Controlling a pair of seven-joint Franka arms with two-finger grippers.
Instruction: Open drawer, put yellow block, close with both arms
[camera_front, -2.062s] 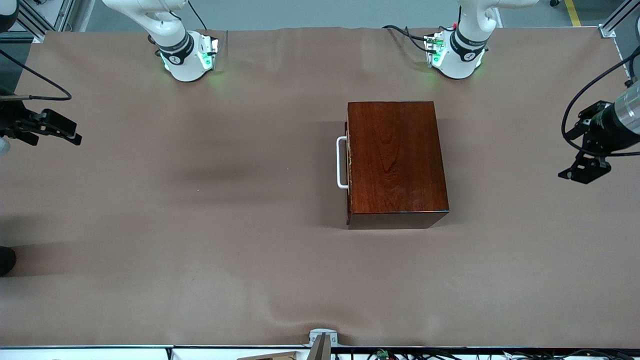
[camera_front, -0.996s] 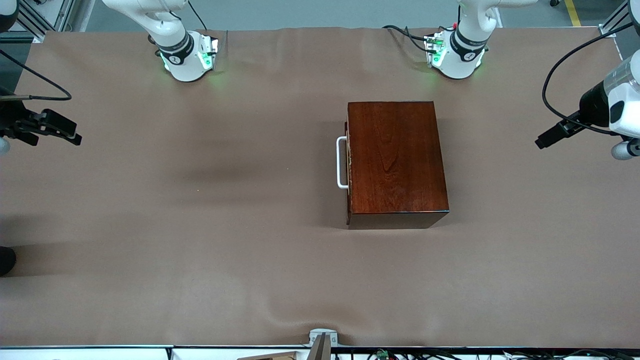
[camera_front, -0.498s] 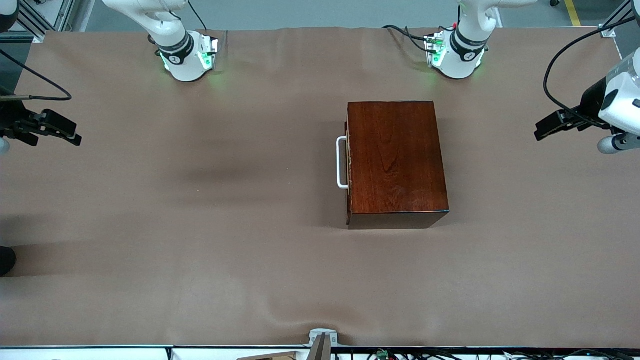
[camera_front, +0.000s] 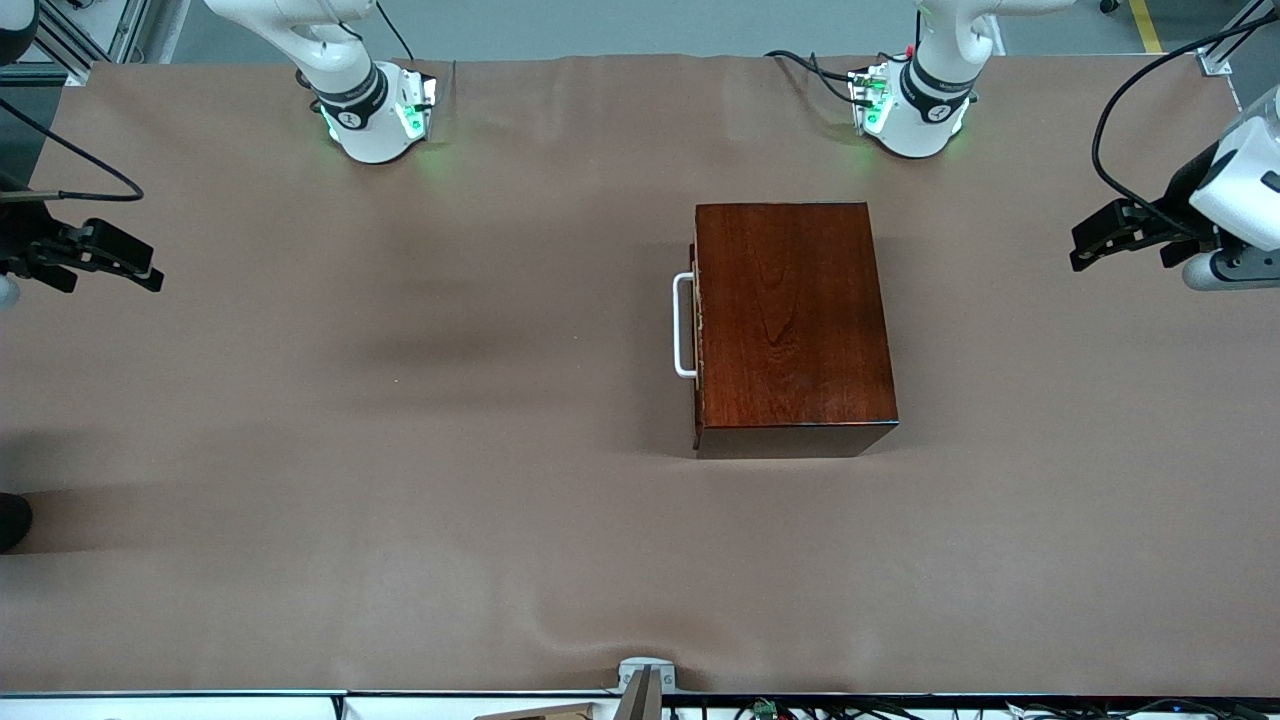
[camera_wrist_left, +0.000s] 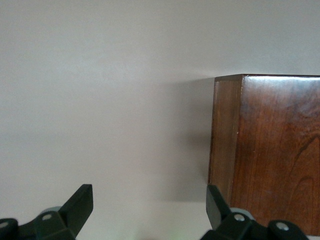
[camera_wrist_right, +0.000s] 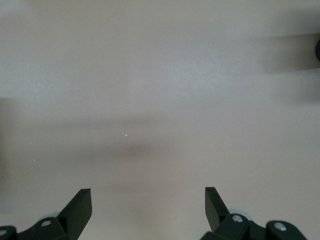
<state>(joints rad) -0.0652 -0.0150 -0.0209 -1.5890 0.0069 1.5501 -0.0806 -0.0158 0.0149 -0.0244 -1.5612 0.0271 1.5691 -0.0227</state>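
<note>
Drawer (camera_front: 697, 330) shut, no block visible (risk: nothing to load); my left gripper (camera_front: 1100, 243) and right gripper (camera_front: 120, 262) hover at the surface's (camera_front: 400, 450) ends, jaws wide.

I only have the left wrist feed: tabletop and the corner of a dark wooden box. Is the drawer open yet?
Observer: No. The front view shows the drawer shut flush in the wooden box, its white handle facing the right arm's end of the table.
Operator: Where is my left gripper relative to it?
Observer: The left gripper hangs open over bare table toward the left arm's end, away from the handle.
Operator: And the right arm?
Observer: The right gripper waits open over the table's edge at the right arm's end, holding nothing.
Operator: Any sign of the yellow block?
Observer: None in any view.
</note>
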